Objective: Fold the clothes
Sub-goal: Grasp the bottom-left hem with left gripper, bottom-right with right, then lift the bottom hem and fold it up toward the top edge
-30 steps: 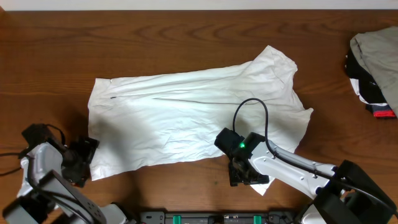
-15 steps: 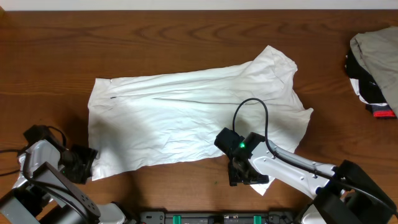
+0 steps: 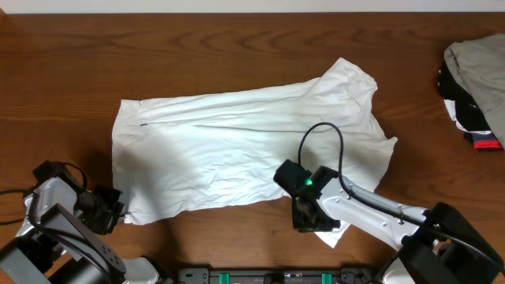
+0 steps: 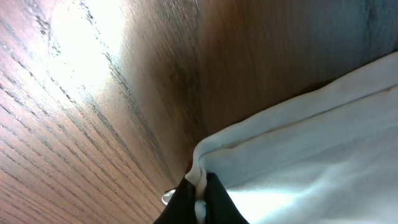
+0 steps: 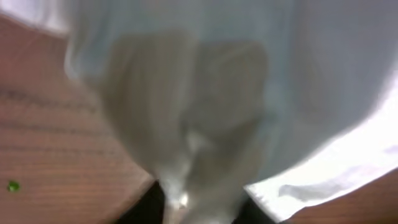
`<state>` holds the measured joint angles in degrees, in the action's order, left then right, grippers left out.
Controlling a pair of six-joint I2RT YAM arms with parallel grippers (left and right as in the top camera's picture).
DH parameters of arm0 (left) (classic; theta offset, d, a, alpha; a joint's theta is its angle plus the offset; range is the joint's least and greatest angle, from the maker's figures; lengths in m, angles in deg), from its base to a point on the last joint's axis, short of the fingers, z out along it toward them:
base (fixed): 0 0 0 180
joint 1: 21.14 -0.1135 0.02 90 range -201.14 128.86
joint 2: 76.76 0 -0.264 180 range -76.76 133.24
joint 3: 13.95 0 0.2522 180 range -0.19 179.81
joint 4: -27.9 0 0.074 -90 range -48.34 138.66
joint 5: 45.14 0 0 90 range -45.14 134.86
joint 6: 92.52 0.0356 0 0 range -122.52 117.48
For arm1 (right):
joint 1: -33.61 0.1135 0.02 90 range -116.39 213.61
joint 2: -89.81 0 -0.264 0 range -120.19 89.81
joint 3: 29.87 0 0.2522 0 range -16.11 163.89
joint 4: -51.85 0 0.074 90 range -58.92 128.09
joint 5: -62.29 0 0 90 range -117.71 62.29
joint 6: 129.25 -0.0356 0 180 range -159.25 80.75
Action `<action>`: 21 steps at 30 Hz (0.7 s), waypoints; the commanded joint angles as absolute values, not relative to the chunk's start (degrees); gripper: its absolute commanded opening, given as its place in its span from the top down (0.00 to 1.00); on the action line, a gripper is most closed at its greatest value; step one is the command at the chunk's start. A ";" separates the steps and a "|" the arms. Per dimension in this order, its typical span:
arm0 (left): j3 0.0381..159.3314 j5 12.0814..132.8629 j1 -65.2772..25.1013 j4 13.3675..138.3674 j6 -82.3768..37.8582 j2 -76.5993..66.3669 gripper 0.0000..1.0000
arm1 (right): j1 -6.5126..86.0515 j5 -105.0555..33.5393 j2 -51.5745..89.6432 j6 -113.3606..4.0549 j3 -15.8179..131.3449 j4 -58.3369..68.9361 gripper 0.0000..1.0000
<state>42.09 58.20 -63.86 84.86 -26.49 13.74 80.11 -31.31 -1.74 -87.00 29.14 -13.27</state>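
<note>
From overhead, the white T-shirt [image 3: 237, 150] lies spread and wrinkled across the middle of the wooden surface [image 3: 237, 47], well apart from the heap of garments [image 3: 477, 87] at the far right edge. The left pincer [image 3: 110, 211] sits at the shirt's near-left corner. The right pincer [image 3: 312, 225] sits at the near-right edge, where a small flap of cloth sticks out beneath it.

In the left wrist view, the left pincer [image 4: 199, 202] is pressed together on the corner of the hem. A thin fold of white cloth is nipped between its dark fingertips, and the rest of the T-shirt [image 4: 311, 137] runs off to the right over the wood grain.

In the right wrist view, blurred white cloth fills nearly everything and hangs over the right pincer [image 5: 199, 205]. Fabric lies between the dark fingers, but whether they are clamped on it cannot be told.

The step in hand looks like securing both near corners for the first fold. To do it well, the right side's grip should be firm before any lift. Both arms should then rise together and keep the edge taut between them. They should carry it evenly toward the far edge, so the thin cotton does not bunch or slip from the shallow left pinch.
</note>
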 commanded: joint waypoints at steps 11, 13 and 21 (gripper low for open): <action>40.10 65.39 -63.81 85.12 -25.00 13.76 0.94 | 73.20 -28.77 -1.92 -86.28 32.57 -15.52 0.99; 40.10 65.41 -63.81 85.21 -25.00 13.34 0.94 | 72.57 -28.03 -1.92 -85.80 33.84 -16.22 0.99; 40.69 65.50 -63.81 87.29 -24.11 10.02 0.94 | 69.90 -26.28 -1.92 -82.78 39.98 -18.21 0.99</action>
